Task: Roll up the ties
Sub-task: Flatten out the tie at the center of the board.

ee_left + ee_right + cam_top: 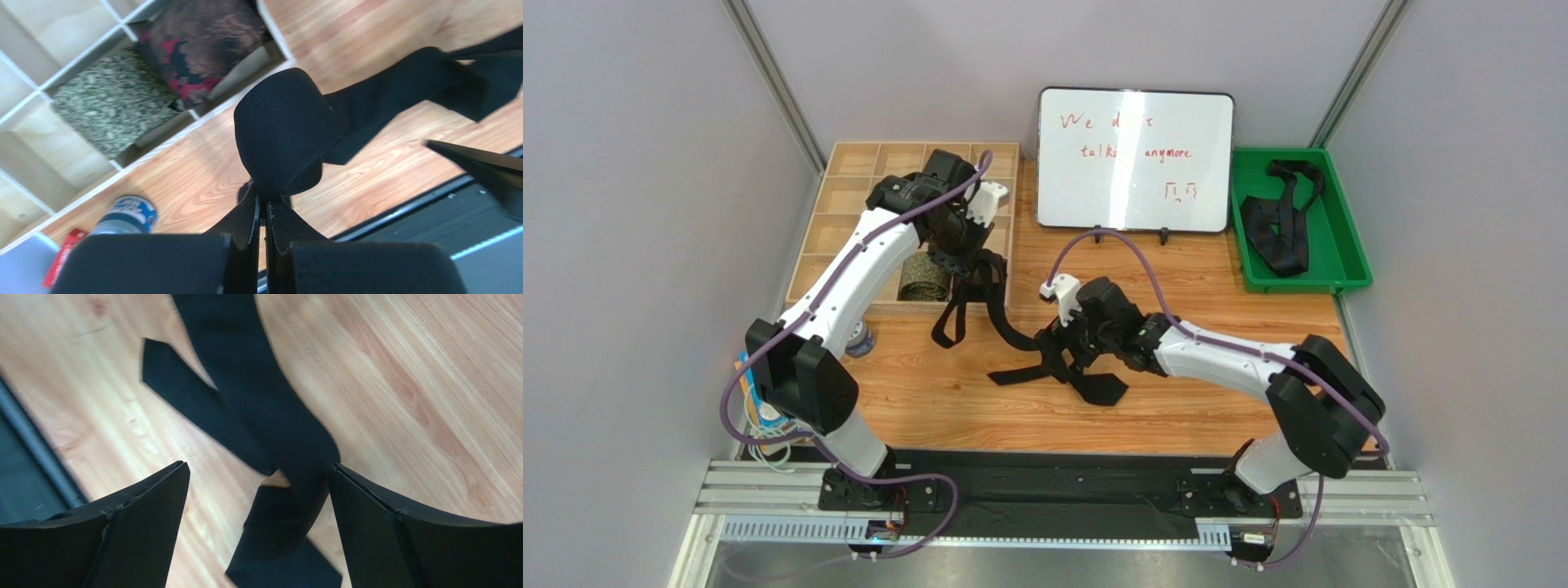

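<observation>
— Left hand (pixel 265 199) first: what has it got?
— Its fingers are pressed together on a fold of the black tie (pixel 282 131). The ribbed fabric bulges in a rounded loop just past the tips. From there it trails off as a flat strip toward the right hand (pixel 259 467).
— And that one?
— Spread wide, gripping nothing. The same tie lies on the table (pixel 393 373) beneath it, crossing over itself between the two fingers, with one narrow end out ahead.
— Farther out?
— Beyond the left hand, a wooden divided tray (pixel 844 172) holds an olive-green patterned coil (pixel 113 107). A reddish-brown coil (pixel 196 40) sits in the next compartment. Well off to the right hand's right, a green bin (pixel 1335 239) holds loose black ties (pixel 1274 227).
</observation>
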### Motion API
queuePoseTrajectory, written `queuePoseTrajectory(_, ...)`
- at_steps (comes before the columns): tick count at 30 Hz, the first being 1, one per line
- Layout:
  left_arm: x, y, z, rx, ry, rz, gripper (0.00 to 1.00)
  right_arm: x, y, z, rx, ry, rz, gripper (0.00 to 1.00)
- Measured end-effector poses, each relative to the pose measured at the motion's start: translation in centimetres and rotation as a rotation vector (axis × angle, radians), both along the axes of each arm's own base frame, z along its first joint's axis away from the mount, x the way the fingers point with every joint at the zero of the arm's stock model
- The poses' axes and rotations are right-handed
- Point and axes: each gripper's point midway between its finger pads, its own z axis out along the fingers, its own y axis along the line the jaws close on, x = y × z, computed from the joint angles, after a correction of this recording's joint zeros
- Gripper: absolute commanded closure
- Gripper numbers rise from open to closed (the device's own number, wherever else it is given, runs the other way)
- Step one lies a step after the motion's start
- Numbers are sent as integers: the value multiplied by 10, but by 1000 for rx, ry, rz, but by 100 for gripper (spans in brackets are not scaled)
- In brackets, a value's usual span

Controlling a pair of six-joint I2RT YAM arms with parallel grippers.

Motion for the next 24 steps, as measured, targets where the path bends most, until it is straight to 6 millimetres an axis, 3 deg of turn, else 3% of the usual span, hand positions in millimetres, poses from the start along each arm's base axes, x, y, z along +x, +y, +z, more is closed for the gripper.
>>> queuePoseTrajectory(3, -6, -6, -3, -42, 29, -2, 100, 10, 5, -20, -65, -38, -28, 31)
queuePoseTrajectory(4, -9, -8, -3, -57, 37, -2, 100, 15, 4, -25, -86, -47, -42, 49)
queuePoseTrajectory(6, -12, -8, -2, -89, 47, 5, 100, 27, 2, -35, -129, -71, -78, 66)
queuePoseTrajectory(7, -13, -7, 0, -105, 47, 11, 100, 32, 1, -38, -144, -79, -96, 85)
queuePoseTrajectory(8, -14, -5, 2, -121, 44, 17, 100, 37, 0, -38, -154, -91, -105, 96)
queuePoseTrajectory(9, -16, -3, 5, -137, 37, 24, 100, 43, 0, -37, -157, -96, -118, 100)
queuePoseTrajectory(12, -21, 3, 18, -180, 0, 33, 100, 56, -3, -28, -151, -113, -121, 100)
queuePoseTrajectory(15, -29, 5, 35, -215, -65, -2, 100, 67, -21, -13, -128, -94, -89, 100)
queuePoseTrajectory(20, -48, 3, 58, -231, -173, -188, 100, 80, -84, 52, -113, -101, 29, 100)
queuePoseTrajectory(22, -59, -2, 57, -220, -187, -300, 100, 79, -108, 81, -132, -132, 121, 100)
queuePoseTrajectory(24, -86, -14, 42, -191, -159, -484, 100, 65, -132, 93, -182, -127, 225, 100)
